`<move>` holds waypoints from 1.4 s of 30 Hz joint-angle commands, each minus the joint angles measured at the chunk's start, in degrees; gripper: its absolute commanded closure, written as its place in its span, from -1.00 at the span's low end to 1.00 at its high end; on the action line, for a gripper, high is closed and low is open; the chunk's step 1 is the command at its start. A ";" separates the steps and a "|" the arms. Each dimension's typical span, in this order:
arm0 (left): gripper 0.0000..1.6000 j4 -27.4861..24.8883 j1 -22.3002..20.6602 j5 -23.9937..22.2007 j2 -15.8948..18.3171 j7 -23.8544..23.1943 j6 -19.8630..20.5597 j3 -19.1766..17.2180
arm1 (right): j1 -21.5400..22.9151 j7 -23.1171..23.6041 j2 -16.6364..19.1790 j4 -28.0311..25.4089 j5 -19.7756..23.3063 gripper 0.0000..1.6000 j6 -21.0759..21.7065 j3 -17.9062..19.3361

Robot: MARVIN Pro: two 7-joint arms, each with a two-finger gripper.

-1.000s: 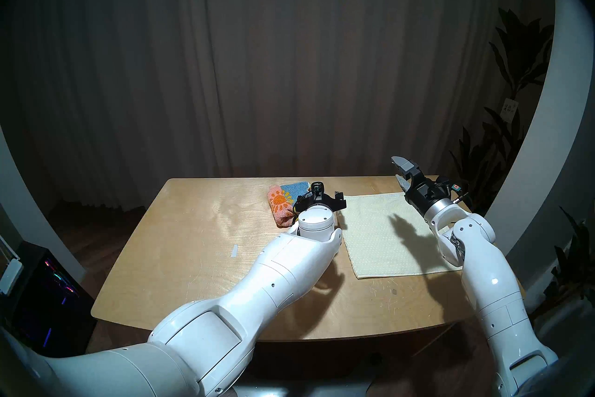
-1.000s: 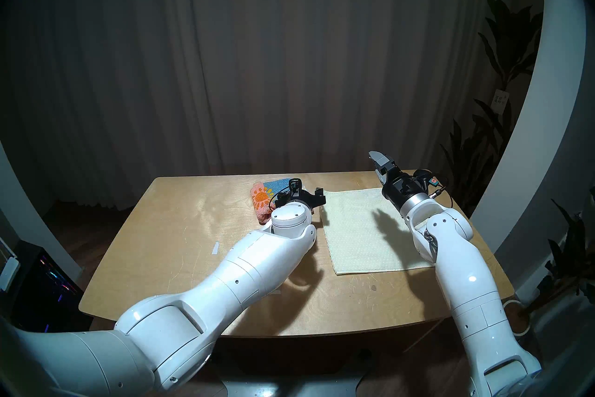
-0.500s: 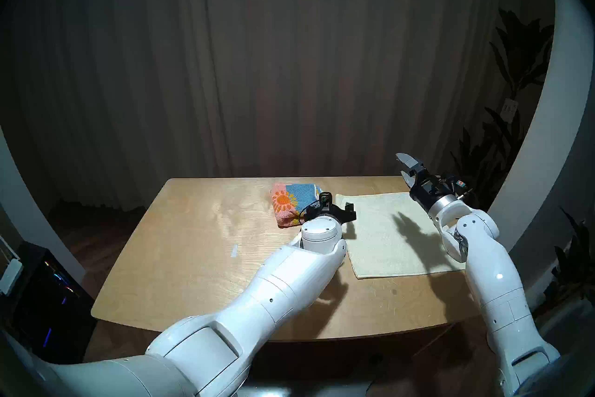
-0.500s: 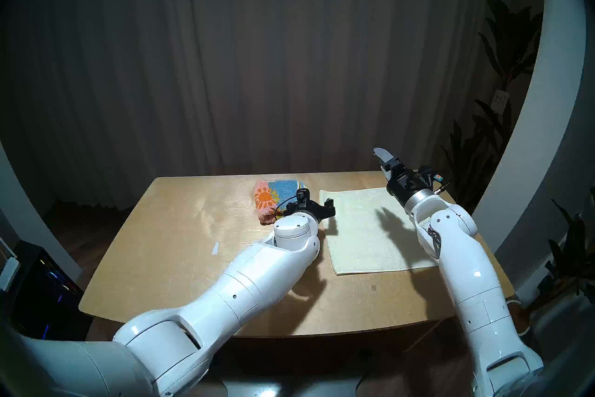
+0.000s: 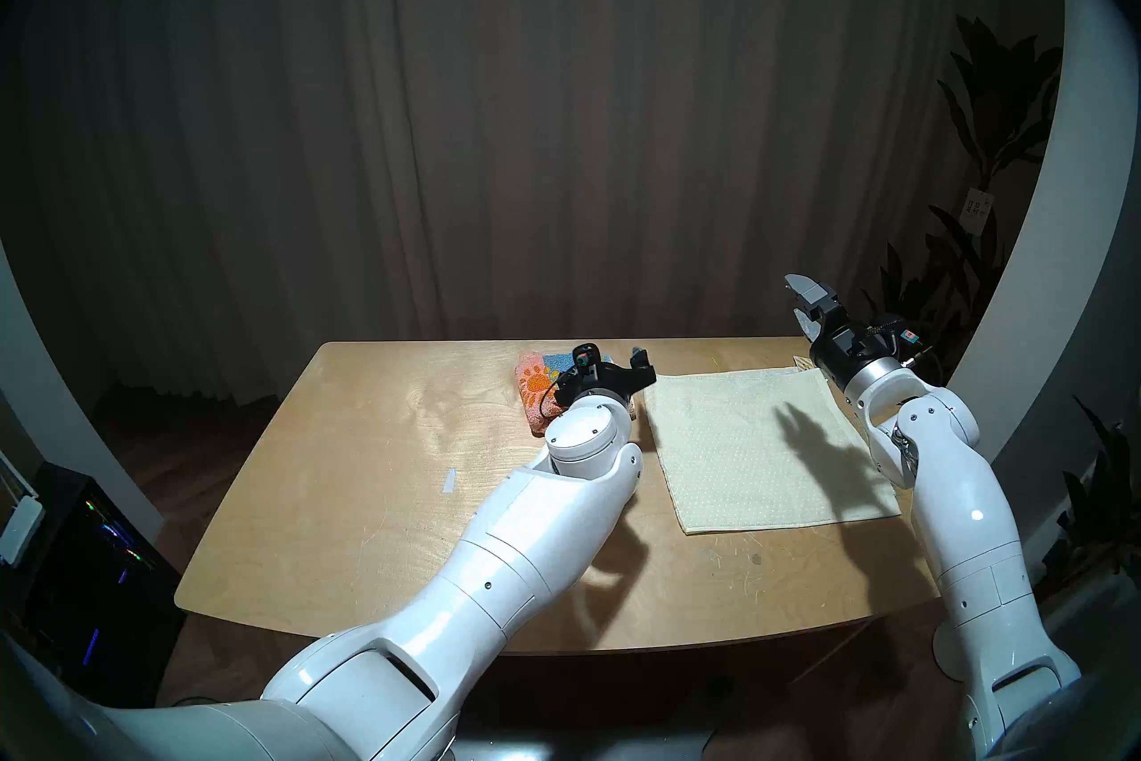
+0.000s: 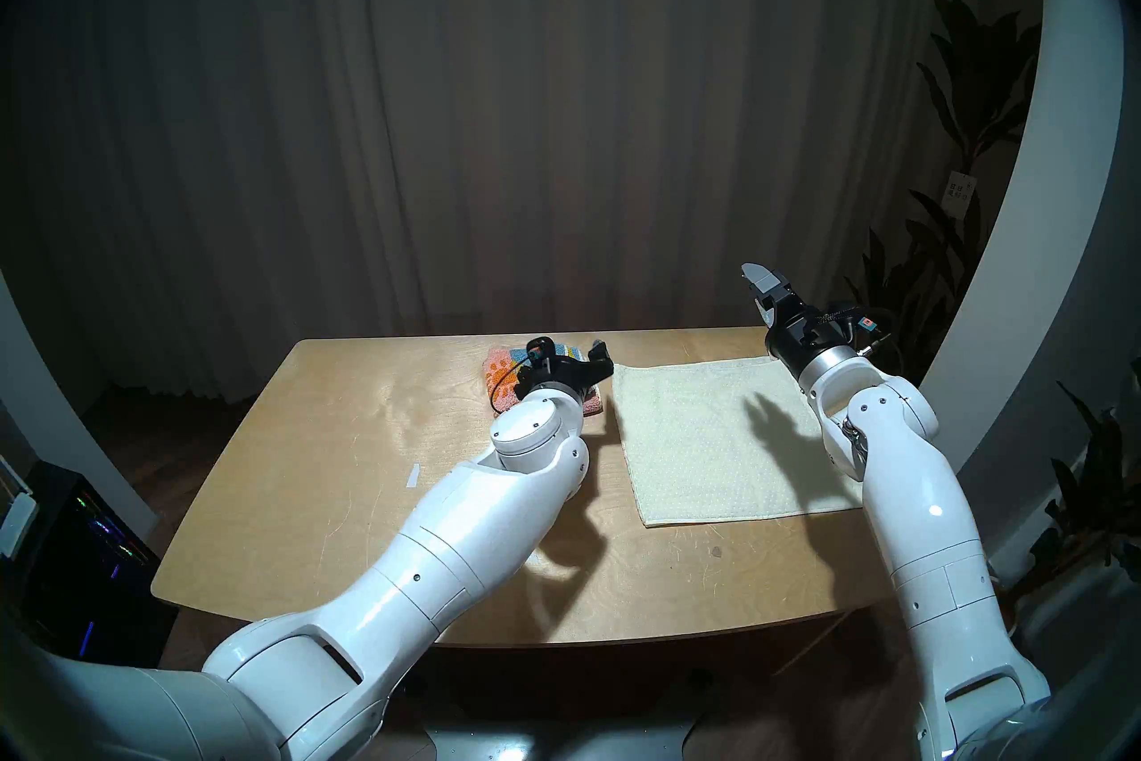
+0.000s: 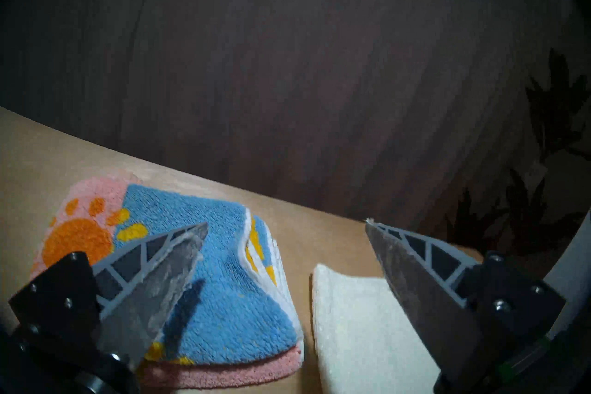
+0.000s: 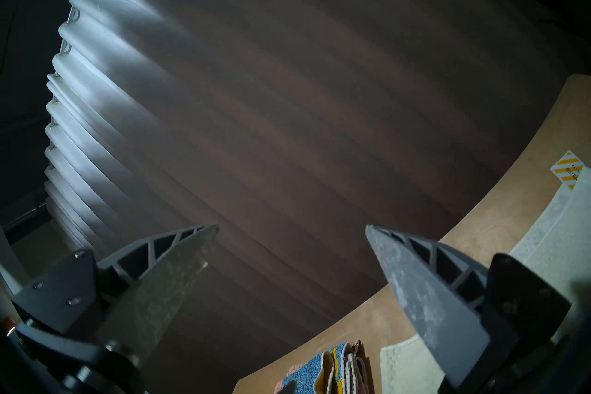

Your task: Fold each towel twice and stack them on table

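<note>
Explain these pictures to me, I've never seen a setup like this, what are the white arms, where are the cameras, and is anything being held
The white arms belong to a two-armed robot. Two wide pictures come from cameras on its head, looking down at a wooden table. The other two come from a camera on each wrist, so you see that arm's own two fingers at the bottom corners.

On the table lie two towels. The colourful towel, pink and blue with orange suns, is folded into a small bundle. The cream towel lies flat and unfolded beside it.

Nothing is held. The left gripper hangs open just above the colourful towel, and the right gripper is open in the air, above the far right of the table.
</note>
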 commanded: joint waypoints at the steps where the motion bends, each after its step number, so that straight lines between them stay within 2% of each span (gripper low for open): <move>1: -1.00 -6.75 3.26 -4.09 1.65 -1.04 -3.22 -4.78 | -4.47 -0.79 -0.45 -2.14 1.01 -1.00 0.48 0.46; 7: -1.00 -11.48 6.87 -8.43 2.28 -2.09 -3.21 -7.29 | -7.79 -2.28 -0.73 -2.92 2.12 -1.00 0.56 0.87; 15: -1.00 -16.39 10.31 -12.78 2.46 -3.08 -2.50 -8.40 | -11.81 -4.74 -0.62 -3.86 3.23 -1.00 0.82 2.40; 22: -1.00 -22.61 14.54 -18.86 2.19 -4.08 -1.27 -9.07 | -16.88 -7.63 -0.26 -6.10 4.76 -1.00 1.25 5.38; 25: -1.00 -23.57 15.32 -20.23 2.13 -4.31 -0.68 -9.07 | -17.96 -8.15 -0.18 -6.89 5.25 -1.00 1.42 6.16; 31: -1.00 -28.02 18.62 -25.11 2.58 -4.78 1.94 -9.35 | -21.76 -9.54 0.27 -9.86 6.57 -1.00 2.20 8.79; 37: -1.00 -33.44 22.96 -32.28 3.96 -4.64 6.66 -9.85 | -27.16 -11.64 0.42 -13.74 8.98 -1.00 3.99 13.35; 38: -1.00 -33.44 22.96 -32.28 3.96 -4.64 6.66 -9.85 | -27.16 -11.64 0.42 -13.74 8.98 -1.00 3.99 13.35; 42: -1.00 -35.45 25.34 -37.05 4.90 -4.53 9.78 -10.05 | -30.01 -12.69 0.06 -16.09 10.70 -1.00 5.29 15.70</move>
